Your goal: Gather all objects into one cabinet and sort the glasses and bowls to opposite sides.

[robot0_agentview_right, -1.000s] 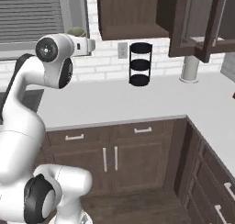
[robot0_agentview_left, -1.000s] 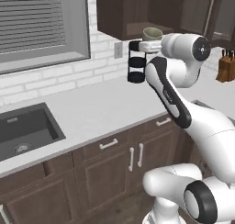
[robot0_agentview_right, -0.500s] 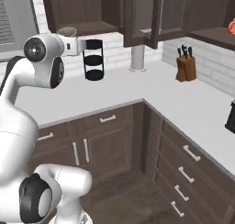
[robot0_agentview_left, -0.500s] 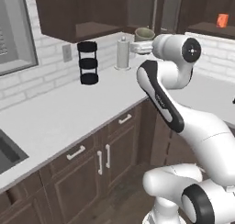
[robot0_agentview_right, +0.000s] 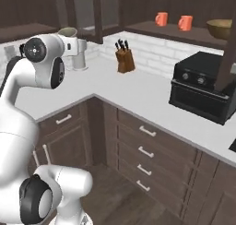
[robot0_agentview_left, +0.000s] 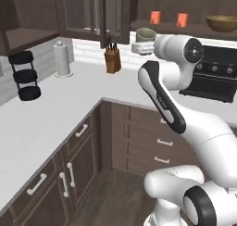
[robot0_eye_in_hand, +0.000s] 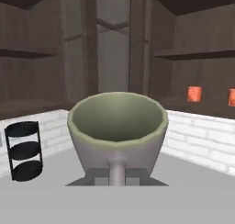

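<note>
Our tool (robot0_eye_in_hand: 117,175) is clamped on the handle of the mug (robot0_eye_in_hand: 117,129), which we carry upright in the air, high above the table (robot0_agentview_left: 55,109) and at the height of the shelf. The mug looks stiff and rather light, like glazed ceramic, so we judge it slippery and easy to chip against wood. The handle is a good place to hold it, but the cup can swing around such a thin grip, so we should move slowly. The two orange mugs (robot0_agentview_left: 155,17) and (robot0_agentview_left: 182,20) stand near each other on the open cabinet shelf (robot0_agentview_right: 184,34), and the wooden bowl (robot0_agentview_left: 222,23) sits further right on the same shelf. We think the mug belongs there too.
</note>
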